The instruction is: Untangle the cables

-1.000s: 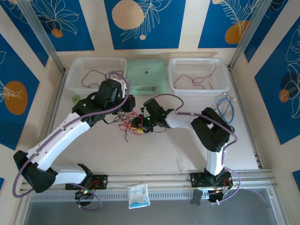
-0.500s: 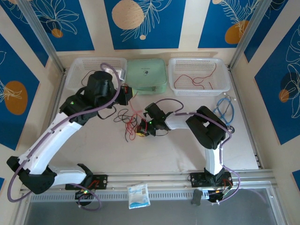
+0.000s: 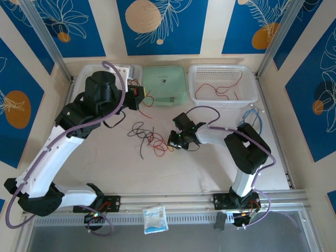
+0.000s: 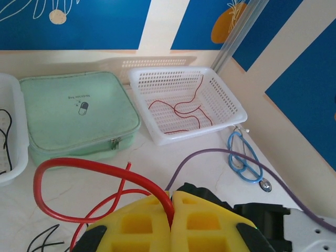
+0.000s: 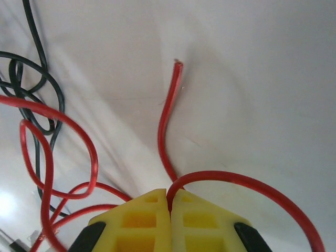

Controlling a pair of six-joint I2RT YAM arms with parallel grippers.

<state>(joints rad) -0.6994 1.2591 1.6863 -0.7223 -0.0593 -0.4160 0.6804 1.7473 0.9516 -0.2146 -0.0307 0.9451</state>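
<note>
Sorting: left end effector (image 4: 170, 202) pinching a freed red wire (image 4: 68, 164), right end effector (image 5: 168, 202) pinching a tangled strand (image 5: 167, 126); next, probably a drop into the basket (image 3: 223, 103).

red cable (image 5: 252, 183) runs off the right wrist view's edge.

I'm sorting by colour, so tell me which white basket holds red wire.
The right-hand basket, right of the green pouch; red wire lies inside. The left basket shows black wire.
</note>
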